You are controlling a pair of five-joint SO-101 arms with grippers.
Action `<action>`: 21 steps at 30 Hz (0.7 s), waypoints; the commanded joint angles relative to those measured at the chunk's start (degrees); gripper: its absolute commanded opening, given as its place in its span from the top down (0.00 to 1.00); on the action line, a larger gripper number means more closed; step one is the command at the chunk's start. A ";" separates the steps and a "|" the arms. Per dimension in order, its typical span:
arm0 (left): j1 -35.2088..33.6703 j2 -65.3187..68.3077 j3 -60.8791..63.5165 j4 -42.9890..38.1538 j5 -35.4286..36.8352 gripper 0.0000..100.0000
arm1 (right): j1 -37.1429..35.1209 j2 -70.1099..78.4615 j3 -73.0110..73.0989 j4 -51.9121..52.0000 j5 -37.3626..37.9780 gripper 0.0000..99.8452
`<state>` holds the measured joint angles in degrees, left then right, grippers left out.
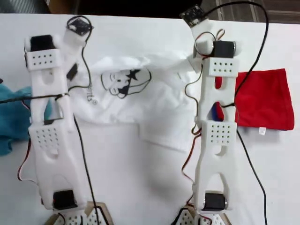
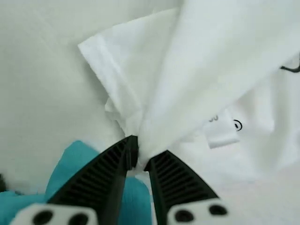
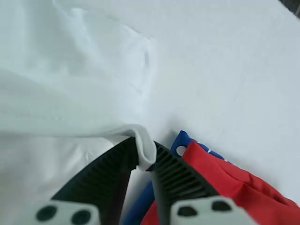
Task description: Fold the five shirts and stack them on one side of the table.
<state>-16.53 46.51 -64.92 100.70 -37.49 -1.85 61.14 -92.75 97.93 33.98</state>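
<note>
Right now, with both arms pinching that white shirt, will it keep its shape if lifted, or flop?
Probably floppy: the white shirt bunches into folds where the jaws pinch it and drapes away. Likely light, since small pinches at two edges hold it. It would probably sag in the middle.

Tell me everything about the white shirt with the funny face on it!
The white shirt looks like soft, thin cloth with a black cartoon face print and a small label sewn inside. It lies spread out and wrinkled on the white table, between the two arms. The left hand is shut on one bunched edge, and the right hand is shut on a folded edge at the other side.
</note>
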 commanded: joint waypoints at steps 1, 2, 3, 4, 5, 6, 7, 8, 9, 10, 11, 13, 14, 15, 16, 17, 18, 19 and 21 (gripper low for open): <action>-2.73 -8.62 -7.52 -1.93 2.11 0.98 | 0.40 -9.19 -2.73 -2.07 0.09 0.98; -2.99 -9.32 -9.71 -2.20 2.73 0.98 | 0.40 -10.86 -2.73 -3.12 0.09 0.98; -3.43 -9.85 -11.91 -1.93 3.08 0.98 | 0.40 -12.44 -2.73 -4.09 0.09 0.98; -3.60 -10.20 -14.11 -1.58 3.60 0.98 | 0.31 -14.11 -2.73 -5.05 0.09 0.98; -3.78 -10.46 -16.13 -1.05 4.40 0.98 | 0.31 -15.96 -2.73 -5.67 0.18 0.98; -4.04 -10.81 -17.98 -0.26 5.10 0.98 | 0.31 -17.89 -2.73 -5.93 0.35 0.98; -4.22 -10.90 -19.91 0.62 5.71 0.98 | 0.40 -19.91 -2.73 -5.67 0.44 0.98; -4.22 -10.99 -22.02 1.49 5.98 0.98 | 0.40 -21.76 -2.73 -5.32 0.35 0.98; -4.31 -11.08 -23.96 1.67 6.42 0.98 | 0.40 -23.78 -2.73 -4.26 0.35 0.98; -4.57 -11.08 -25.80 1.67 6.77 0.98 | 0.40 -26.07 -2.73 -3.03 0.18 0.98; -4.92 -11.08 -27.38 1.76 7.12 0.98 | 0.31 -28.18 -2.64 -1.71 0.00 0.98; -5.27 -12.22 -28.18 1.93 8.62 0.98 | -0.57 -32.04 -2.20 0.40 -0.09 0.98; -5.36 -13.54 -26.86 1.93 9.58 0.98 | -0.75 -33.89 -2.11 0.48 -0.79 0.98; -5.36 -15.38 -24.48 1.93 10.29 0.98 | -0.48 -35.56 -2.11 0.48 -2.02 0.98; -5.27 -17.93 -21.49 2.02 10.55 0.98 | -0.48 -37.41 -1.85 0.48 -3.08 0.98; -4.92 -21.01 -18.24 2.02 10.55 0.98 | -0.57 -39.25 -1.32 0.48 -3.52 0.98; -4.75 -24.53 -14.55 1.93 10.46 0.98 | -0.75 -41.36 -0.44 0.48 -3.52 0.98; -3.96 -28.31 -10.77 1.93 10.46 0.98 | -0.92 -43.47 0.79 0.48 -3.52 0.98; -3.25 -36.31 -2.95 1.85 10.37 0.98 | -0.92 -48.22 3.52 0.48 -3.69 0.98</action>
<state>-19.87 23.38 -76.70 101.49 -27.47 -2.55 21.49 -91.16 98.11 30.90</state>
